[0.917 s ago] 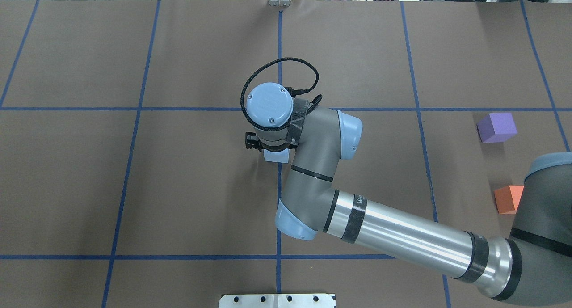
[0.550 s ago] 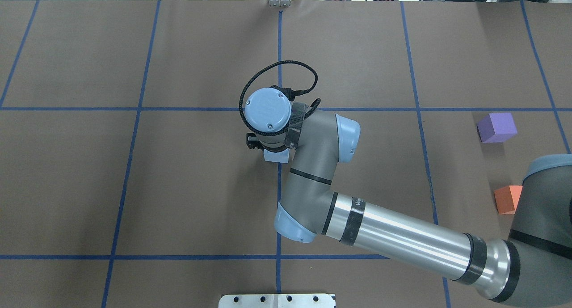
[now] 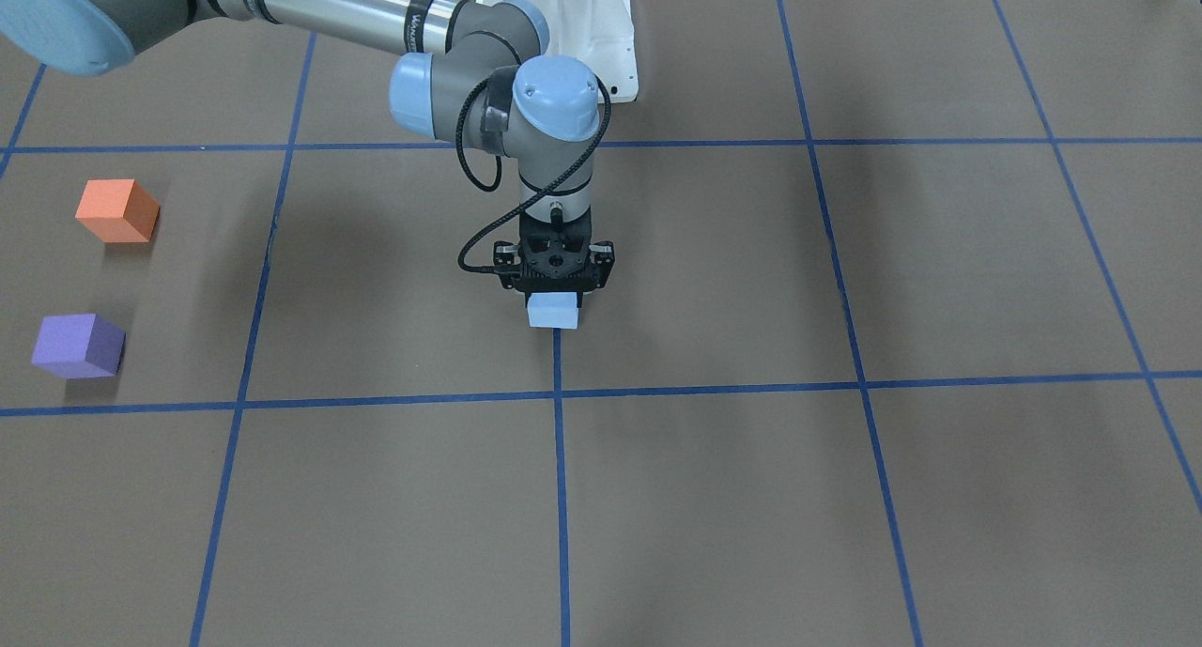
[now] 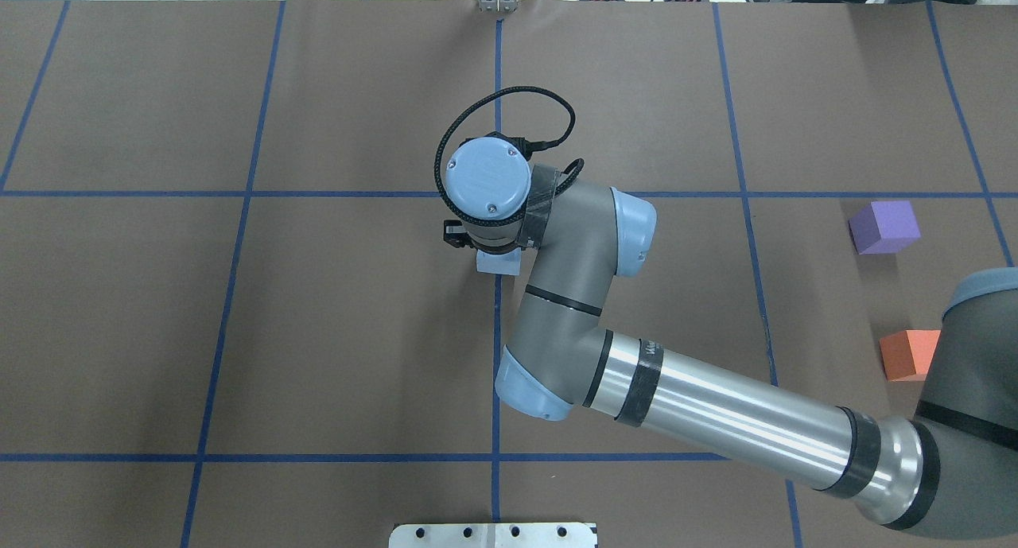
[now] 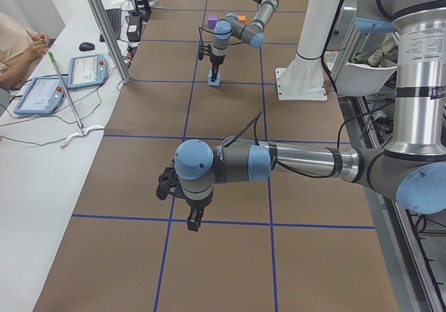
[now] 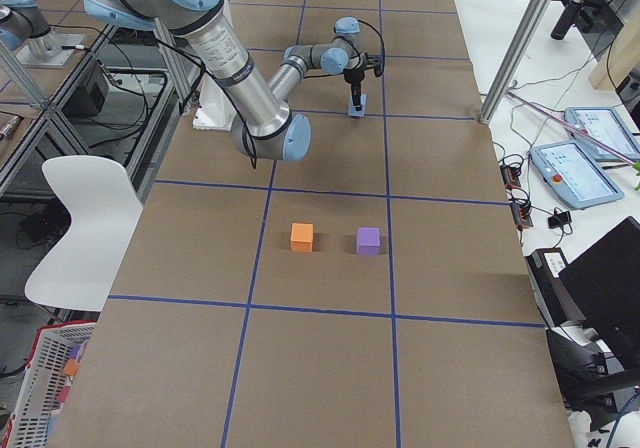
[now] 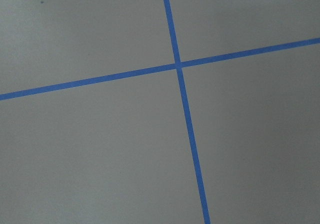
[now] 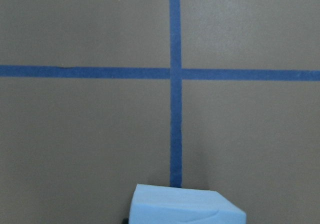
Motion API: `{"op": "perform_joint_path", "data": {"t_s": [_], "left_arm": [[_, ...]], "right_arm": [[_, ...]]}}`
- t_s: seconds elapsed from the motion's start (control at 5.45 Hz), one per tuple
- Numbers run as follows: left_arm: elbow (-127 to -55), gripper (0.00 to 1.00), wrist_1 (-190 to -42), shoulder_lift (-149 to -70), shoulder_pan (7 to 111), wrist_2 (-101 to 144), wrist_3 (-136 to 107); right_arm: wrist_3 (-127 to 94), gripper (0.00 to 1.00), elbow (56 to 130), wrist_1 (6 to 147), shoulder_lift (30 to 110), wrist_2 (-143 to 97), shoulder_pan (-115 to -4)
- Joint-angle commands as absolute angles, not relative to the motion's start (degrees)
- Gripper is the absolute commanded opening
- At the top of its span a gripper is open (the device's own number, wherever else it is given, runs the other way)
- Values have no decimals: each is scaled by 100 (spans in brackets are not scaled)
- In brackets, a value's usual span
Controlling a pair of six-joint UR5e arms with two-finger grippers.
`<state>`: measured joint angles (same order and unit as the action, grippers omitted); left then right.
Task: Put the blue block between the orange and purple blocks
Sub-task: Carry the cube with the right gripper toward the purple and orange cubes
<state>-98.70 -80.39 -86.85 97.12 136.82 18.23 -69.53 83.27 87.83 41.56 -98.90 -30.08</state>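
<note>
My right gripper is shut on the light blue block near the table's centre, on a blue tape line. The block also shows in the overhead view under the wrist and at the bottom of the right wrist view. The orange block and purple block sit apart on my right side of the table, with a gap between them. My left gripper hangs over the table and shows only in the exterior left view, so I cannot tell whether it is open or shut.
Brown table cover with a blue tape grid. The robot's white base stands at the table's near side. Tablets and cables lie on a side bench. The right arm's forearm crosses low over the table's right half.
The right wrist has shifted slightly away from the robot and to the right, and the blue block has moved with it. The orange and purple blocks have not moved.
</note>
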Motion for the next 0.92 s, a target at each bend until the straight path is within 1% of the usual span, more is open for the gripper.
{"op": "perform_joint_path", "data": {"t_s": [0.0,0.18,0.37,0.55,0.73], "left_arm": [[-9844,100,-8025,-8692,9703,13632,1802],[-9818,100,-8129,-8675,9703,13632,1802],[-9548,100,-8600,-8649,9660,13632,1802],[-9301,100,-9092,-8648,9659,13649,1793],[-9308,100,-9097,-8648,9659,13667,1793]], "right_arm": [[-6020,0,9879,9503,5136,-10648,-3967],[-5176,0,10444,9919,5594,-11279,-4695],[-4515,0,10876,9905,6364,-11825,-5242],[-3874,0,11090,9870,7146,-12004,-5604],[-3676,0,11257,9452,7955,-11988,-5816]]}}
